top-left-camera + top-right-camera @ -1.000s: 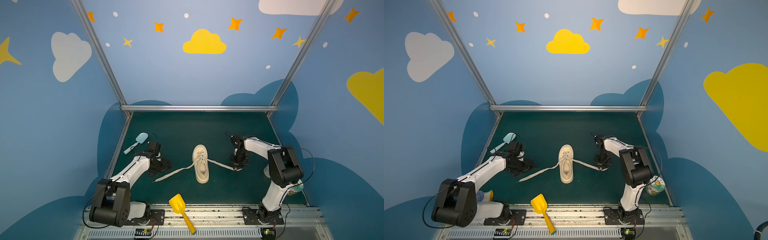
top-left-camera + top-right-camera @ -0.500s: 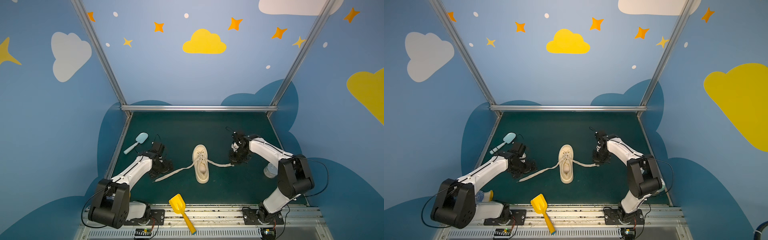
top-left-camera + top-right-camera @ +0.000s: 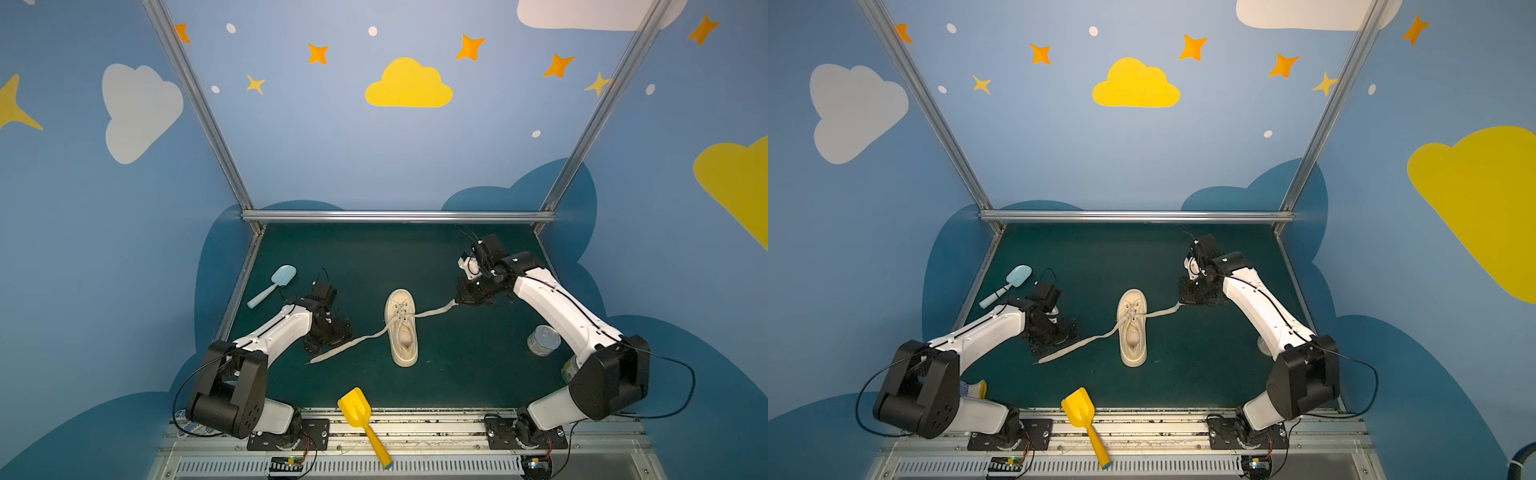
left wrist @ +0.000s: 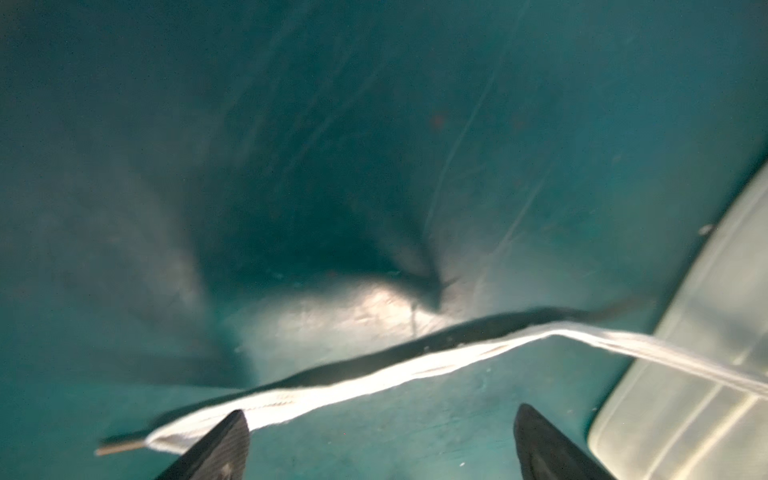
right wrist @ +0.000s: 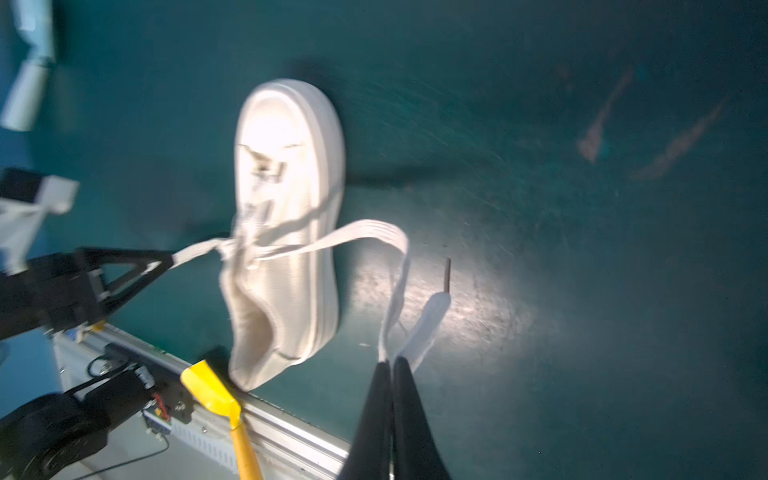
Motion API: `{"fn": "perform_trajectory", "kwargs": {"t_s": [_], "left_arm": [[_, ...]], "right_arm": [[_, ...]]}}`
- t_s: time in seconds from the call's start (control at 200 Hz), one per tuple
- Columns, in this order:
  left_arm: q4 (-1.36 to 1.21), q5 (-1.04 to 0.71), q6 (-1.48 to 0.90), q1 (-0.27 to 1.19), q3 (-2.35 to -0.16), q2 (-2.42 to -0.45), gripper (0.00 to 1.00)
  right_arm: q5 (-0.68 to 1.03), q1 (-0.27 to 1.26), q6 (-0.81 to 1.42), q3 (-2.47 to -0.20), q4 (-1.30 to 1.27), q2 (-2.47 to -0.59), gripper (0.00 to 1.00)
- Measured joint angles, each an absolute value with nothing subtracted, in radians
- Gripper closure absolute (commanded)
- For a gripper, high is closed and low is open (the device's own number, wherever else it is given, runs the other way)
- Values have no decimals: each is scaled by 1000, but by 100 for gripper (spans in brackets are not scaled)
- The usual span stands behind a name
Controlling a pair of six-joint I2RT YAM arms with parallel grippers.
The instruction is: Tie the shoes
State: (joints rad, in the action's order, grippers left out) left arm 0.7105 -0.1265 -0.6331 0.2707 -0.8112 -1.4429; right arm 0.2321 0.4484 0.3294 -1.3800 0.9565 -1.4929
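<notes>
Right wrist view: the right gripper (image 5: 390, 365) pinches the sneaker (image 5: 286, 249) lace (image 5: 397, 291), likely limp and slippery, near its tip; left gripper (image 4: 380, 415) spread by the other lace (image 4: 374, 378).

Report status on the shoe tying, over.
Right gripper shut on the right lace near its end. Left gripper open, at the left lace lying flat. Sneaker untied, no knot. Yellow shovel and can sit clear of both laces.
</notes>
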Motion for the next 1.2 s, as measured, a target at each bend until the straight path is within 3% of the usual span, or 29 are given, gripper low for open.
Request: {"fn": "perform_trajectory", "kwargs": {"t_s": [0.406, 1.201], "left_arm": [[709, -154, -605, 270, -851, -1472, 1], [709, -212, -553, 190, -852, -1483, 2]], "right_arm": [[317, 655, 320, -1369, 669, -1441, 99], [307, 797, 495, -1673, 617, -1948, 95]]}}
